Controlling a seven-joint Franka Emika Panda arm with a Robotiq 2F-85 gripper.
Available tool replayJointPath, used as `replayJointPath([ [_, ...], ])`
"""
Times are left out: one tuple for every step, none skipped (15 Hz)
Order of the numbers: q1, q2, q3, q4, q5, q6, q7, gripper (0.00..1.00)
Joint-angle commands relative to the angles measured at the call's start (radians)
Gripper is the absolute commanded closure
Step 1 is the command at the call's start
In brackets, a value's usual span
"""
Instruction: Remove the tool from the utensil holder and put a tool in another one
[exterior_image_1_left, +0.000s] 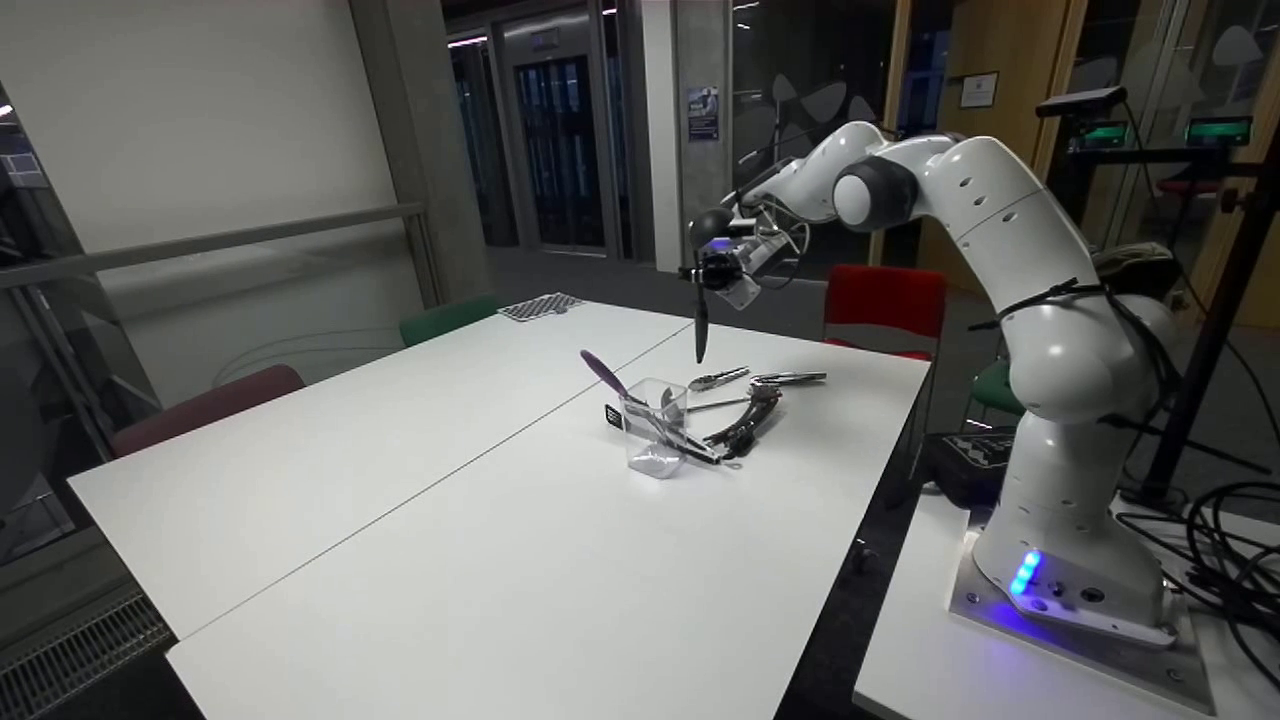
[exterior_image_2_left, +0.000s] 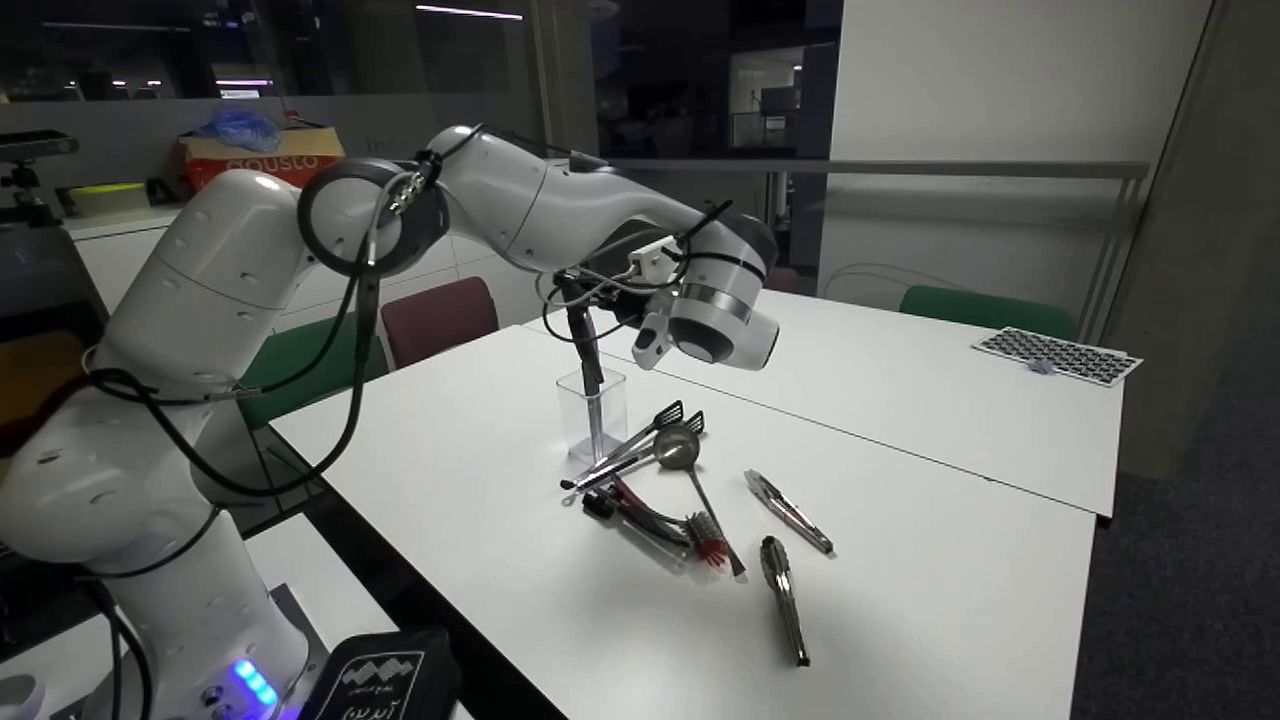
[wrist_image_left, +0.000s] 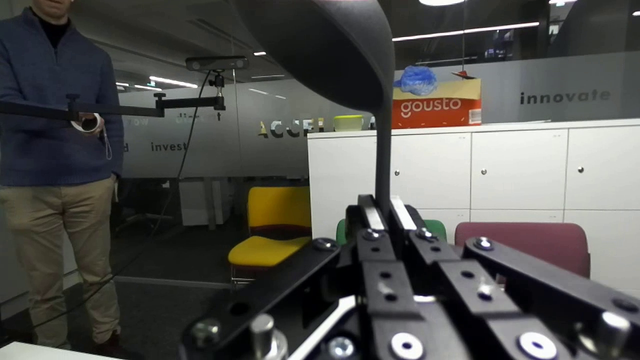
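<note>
— Plastic, clear-walled and upright: your utensil holder (exterior_image_1_left: 655, 462) stands on the bench (exterior_image_1_left: 480, 600), with one purple-handled utensil (exterior_image_1_left: 603, 373) leaning in it.

— And your end effector (wrist_image_left: 384, 215) is narrow, holding a black utensil (wrist_image_left: 345, 55) by its stem, broad head uppermost. In an exterior view the handle (exterior_image_1_left: 701, 335) hangs over the bench, apart from the holder.

— How far along does that put you?

— Part way, in my judgement. You have a tool raised and gripped; its release is outstanding. Whether yours is the one taken out or the one going in, I cannot establish. If out, setting it down and filling its place remain; if in, lowering it into the holder remains.

— Do you have a second holder?

— None that I can make out. Next outward, in an exterior view, slotted turners (exterior_image_2_left: 668, 413) lie beside the holder, then a round-bowled metal utensil (exterior_image_2_left: 677, 447) and a red-bristled brush (exterior_image_2_left: 708, 545), with two pairs of tongs (exterior_image_2_left: 786, 606) farthest off. All lie loose on the bench, candidates at most for your second tool.
</note>
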Motion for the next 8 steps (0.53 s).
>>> replayJointPath([
  [0.028,0.035,0.017,0.065,-0.002,0.057,0.072,0.98],
  [0.036,0.041,0.022,0.072,-0.006,0.073,0.081,0.98],
  [0.042,0.046,0.027,0.079,-0.009,0.083,0.088,0.98],
  [0.047,0.05,0.031,0.086,-0.012,0.09,0.097,0.98],
  [0.051,0.054,0.034,0.092,-0.014,0.094,0.103,0.98],
  [0.055,0.054,0.037,0.096,-0.015,0.095,0.11,0.98],
  [0.057,0.054,0.04,0.1,-0.018,0.094,0.113,0.98],
  [0.059,0.056,0.042,0.107,-0.02,0.094,0.117,0.98],
])
